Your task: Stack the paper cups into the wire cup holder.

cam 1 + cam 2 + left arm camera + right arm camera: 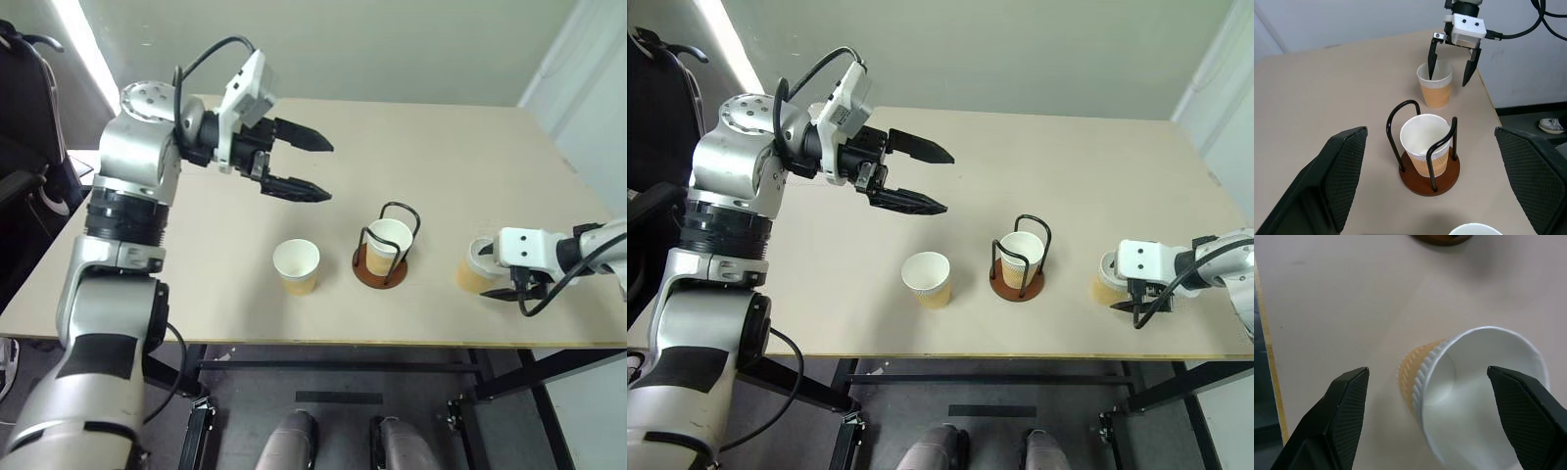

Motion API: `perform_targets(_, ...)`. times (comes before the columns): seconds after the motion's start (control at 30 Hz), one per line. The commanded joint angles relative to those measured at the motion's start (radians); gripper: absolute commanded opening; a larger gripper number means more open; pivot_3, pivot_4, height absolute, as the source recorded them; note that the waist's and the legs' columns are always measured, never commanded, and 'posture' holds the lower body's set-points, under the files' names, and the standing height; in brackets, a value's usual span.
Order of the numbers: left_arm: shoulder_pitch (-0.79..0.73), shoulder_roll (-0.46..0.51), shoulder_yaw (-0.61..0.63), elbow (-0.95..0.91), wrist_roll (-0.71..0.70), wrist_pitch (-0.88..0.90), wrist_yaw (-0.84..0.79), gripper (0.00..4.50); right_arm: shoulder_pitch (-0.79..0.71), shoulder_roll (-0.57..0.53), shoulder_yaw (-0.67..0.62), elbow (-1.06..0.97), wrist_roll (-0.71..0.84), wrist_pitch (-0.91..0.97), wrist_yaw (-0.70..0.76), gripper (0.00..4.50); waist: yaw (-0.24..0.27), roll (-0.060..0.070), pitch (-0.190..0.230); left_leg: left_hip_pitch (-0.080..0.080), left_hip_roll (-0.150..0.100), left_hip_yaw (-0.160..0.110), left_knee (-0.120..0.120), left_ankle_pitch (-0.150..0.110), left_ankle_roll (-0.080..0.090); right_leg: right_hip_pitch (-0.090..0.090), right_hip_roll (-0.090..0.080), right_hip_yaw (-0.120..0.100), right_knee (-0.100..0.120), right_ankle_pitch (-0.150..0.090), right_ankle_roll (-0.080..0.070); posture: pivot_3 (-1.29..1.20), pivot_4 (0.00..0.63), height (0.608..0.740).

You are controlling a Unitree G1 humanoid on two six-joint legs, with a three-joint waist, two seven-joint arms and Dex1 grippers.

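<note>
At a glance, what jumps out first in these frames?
The wire cup holder near the table's middle already has one paper cup seated in it. The right gripper is at a second cup close to the table's right edge, fingers open, one inside the rim and one outside. The left gripper hangs open in the air above the table's left part, with a third cup standing loose left of the holder.

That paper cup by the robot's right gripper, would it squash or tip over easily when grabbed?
Probably both. The paper cup looks thin-walled and empty, so a hard squeeze from the right gripper, whose open fingers straddle its rim, could dent it. Narrower at its base than its rim, it would likely tip or slide under a sideways nudge.
</note>
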Motion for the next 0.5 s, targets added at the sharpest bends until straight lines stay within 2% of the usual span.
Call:
perform_targets(0.03,-0.008,0.015,0.024,-0.04,-0.016,0.003,-0.011,4.5,-0.036,-0.001,-0.012,0.008,-0.021,-0.013,0.01,2.6,0.0,0.0,0.0,0.0,0.0,0.0,0.0,0.0,0.0,0.0,0.0,0.0,0.0,0.0,0.0,0.0,0.15,0.74)
perform_targets(0.27,-0.003,0.035,0.015,-0.018,0.0,-0.02,-0.02,4.5,-0.035,-0.002,-0.03,-0.006,-0.008,0.008,0.042,0.16,0.0,0.0,0.0,0.0,0.0,0.0,0.0,0.0,0.0,0.0,0.0,0.0,0.0,-0.001,-0.001,0.0,0.15,0.74)
perform_targets(0.3,-0.007,0.038,0.015,-0.009,0.002,-0.024,-0.023,4.5,-0.031,-0.007,-0.033,-0.011,-0.007,0.009,0.047,0.03,0.0,0.0,0.0,0.0,0.0,0.0,0.0,0.0,-0.001,0.0,0.0,0.0,0.0,-0.001,-0.002,0.0,0.15,0.74)
perform_targets(0.5,-0.023,0.057,0.013,0.042,0.021,-0.053,-0.034,4.5,-0.01,-0.019,-0.062,-0.073,0.027,0.054,0.068,0.03,0.0,0.0,0.0,0.0,0.0,0.0,0.0,-0.001,-0.001,0.0,0.0,0.0,0.0,-0.001,-0.002,0.0,0.15,0.74)
